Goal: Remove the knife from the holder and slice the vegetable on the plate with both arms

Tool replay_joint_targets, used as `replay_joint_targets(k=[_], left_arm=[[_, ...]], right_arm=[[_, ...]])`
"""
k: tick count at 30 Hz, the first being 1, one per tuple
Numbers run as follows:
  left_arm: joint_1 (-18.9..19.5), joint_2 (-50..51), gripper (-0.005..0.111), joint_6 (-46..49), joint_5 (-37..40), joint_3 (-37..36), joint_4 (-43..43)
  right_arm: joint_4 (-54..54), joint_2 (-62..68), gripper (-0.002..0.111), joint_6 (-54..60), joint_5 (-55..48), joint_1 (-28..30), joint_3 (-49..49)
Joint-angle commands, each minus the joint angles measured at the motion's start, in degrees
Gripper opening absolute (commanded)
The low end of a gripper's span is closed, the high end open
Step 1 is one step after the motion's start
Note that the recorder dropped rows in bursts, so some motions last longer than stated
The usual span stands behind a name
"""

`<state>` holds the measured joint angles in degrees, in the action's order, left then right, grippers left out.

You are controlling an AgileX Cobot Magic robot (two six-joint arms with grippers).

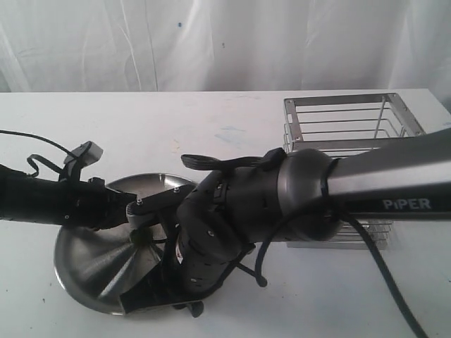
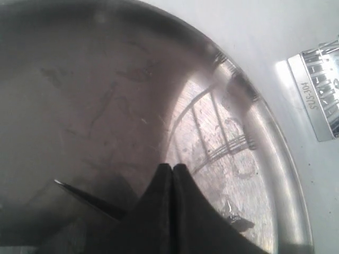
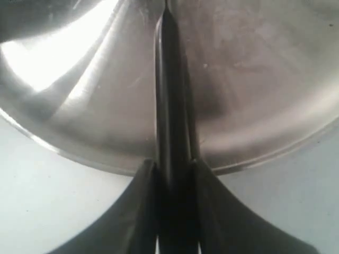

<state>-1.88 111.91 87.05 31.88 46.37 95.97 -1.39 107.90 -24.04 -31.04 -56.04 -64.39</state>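
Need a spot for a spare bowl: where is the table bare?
Bare table runs between the plate and the curtain, left of the holder, and along the near edge between plate and cable. Over the plate it is crowded: the left gripper and the right gripper, holding the knife, meet there.

One plate (image 1: 84, 260), one knife (image 3: 170, 106), one wire holder (image 1: 352, 113) and two robot arms (image 1: 394, 183).

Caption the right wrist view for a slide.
Right arm's fingers clamp the black knife, blade pointing out over the steel plate.
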Motion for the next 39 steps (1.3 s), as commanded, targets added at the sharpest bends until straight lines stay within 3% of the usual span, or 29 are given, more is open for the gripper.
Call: replay_joint_targets(k=[1,12,21,39], left_arm=[[-0.18,2.99,0.0,-0.31,-8.24,-2.67,-6.16],[-0.18,2.99,0.0,-0.31,-7.7,-2.67,-5.26],[0.05,-2.99,0.0,-0.31,-3.64,1.72,-2.58],[0.05,-6.35,0.0,-0.14,-7.07,-1.93,-6.42]], right_arm=[[-0.07,0.93,0.0,-0.24,-1.88,0.1,-0.18],[0.96,1.46,0.0,-0.47,-2.88,0.1,-0.18],[1.39,1.23,0.0,-0.47,-3.25,0.1,-0.18],[1.39,1.23,0.0,-0.55,-3.14,0.1,-0.18]])
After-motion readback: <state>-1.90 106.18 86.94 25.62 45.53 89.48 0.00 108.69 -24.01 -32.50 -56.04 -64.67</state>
